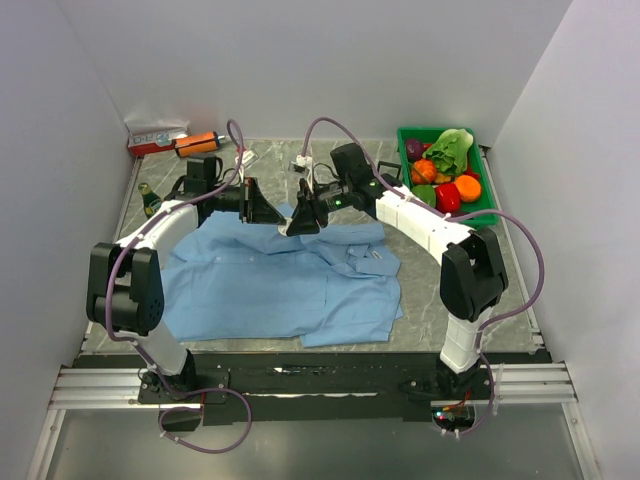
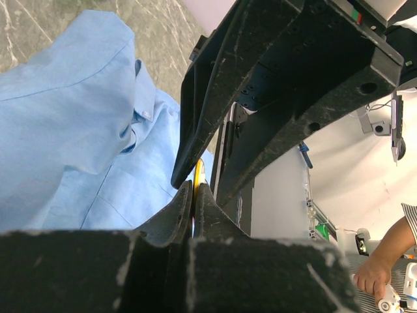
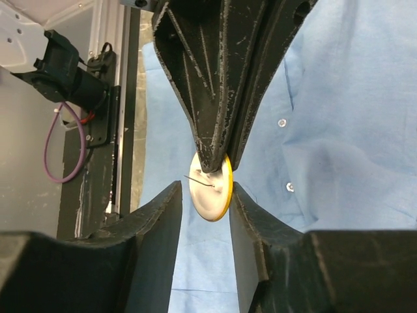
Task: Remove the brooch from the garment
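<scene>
My left claw (image 2: 194, 192) is closed tight on the brooch (image 3: 214, 189), pinching it at the very tips of the fingers, with only a yellow sliver showing between them in my left wrist view. My right claw (image 3: 205, 195) stands open, one finger on either side of the brooch, gripping nothing. I cannot tell whether one pad brushes the rim.

The brooch hangs in the air between my two claws, above the middle of the garment's far edge and apart from the cloth. Its pale back and thin pin (image 3: 199, 181) are bare, with no fabric on them, so I judge the main work done: the brooch is off the shirt. What is left, as I read it, is to pass it across or set it down somewhere (the task names no place).

The brooch is a flat disc held on edge. In the right wrist view its long axis runs up and down, in line with my left fingers. Its back faces my right wrist camera, and the pin lies slantwise across that back.
</scene>
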You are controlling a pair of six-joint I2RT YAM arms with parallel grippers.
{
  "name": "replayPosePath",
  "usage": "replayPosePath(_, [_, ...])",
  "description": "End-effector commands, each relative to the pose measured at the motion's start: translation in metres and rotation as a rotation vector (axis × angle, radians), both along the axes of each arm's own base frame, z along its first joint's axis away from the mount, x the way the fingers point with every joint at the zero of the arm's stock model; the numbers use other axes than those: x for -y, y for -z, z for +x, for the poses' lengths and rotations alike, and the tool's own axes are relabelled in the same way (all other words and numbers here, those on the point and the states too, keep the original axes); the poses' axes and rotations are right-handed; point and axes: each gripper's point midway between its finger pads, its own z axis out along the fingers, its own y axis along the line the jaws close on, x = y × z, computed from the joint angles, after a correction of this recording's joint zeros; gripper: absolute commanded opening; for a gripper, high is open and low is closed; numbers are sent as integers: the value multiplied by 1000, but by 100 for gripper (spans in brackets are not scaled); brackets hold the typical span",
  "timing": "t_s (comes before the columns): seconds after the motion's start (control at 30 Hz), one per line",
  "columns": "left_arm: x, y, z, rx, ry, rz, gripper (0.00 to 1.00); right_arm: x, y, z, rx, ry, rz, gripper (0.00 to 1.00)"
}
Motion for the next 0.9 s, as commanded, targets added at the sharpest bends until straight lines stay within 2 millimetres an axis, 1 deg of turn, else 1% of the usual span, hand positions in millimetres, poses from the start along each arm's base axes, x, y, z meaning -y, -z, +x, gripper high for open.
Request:
replayPosePath(0.0, [-3, -10, 10, 56, 1, -16, 1, -5, -22, 1, 23, -38, 62, 44])
replayPosePath(0.1, [-3, -7, 11, 64, 2, -8, 1, -4, -23, 3, 2, -24, 67, 43])
replayPosePath(0.17, [-3, -7, 11, 71, 0, -3, 1, -5, -23, 7, -12, 3, 63, 40])
replayPosePath(0.33, [-4, -6, 12, 76, -1, 2, 1, -7, -21, 7, -33, 11, 66, 39])
replayPosePath(0.47, [-4, -5, 13, 83, 0, 5, 1, -7, -21, 9, -39, 14, 67, 36])
replayPosePath(0.87, [-4, -7, 16, 109, 3, 12, 1, -10, -18, 12, -57, 21, 63, 37])
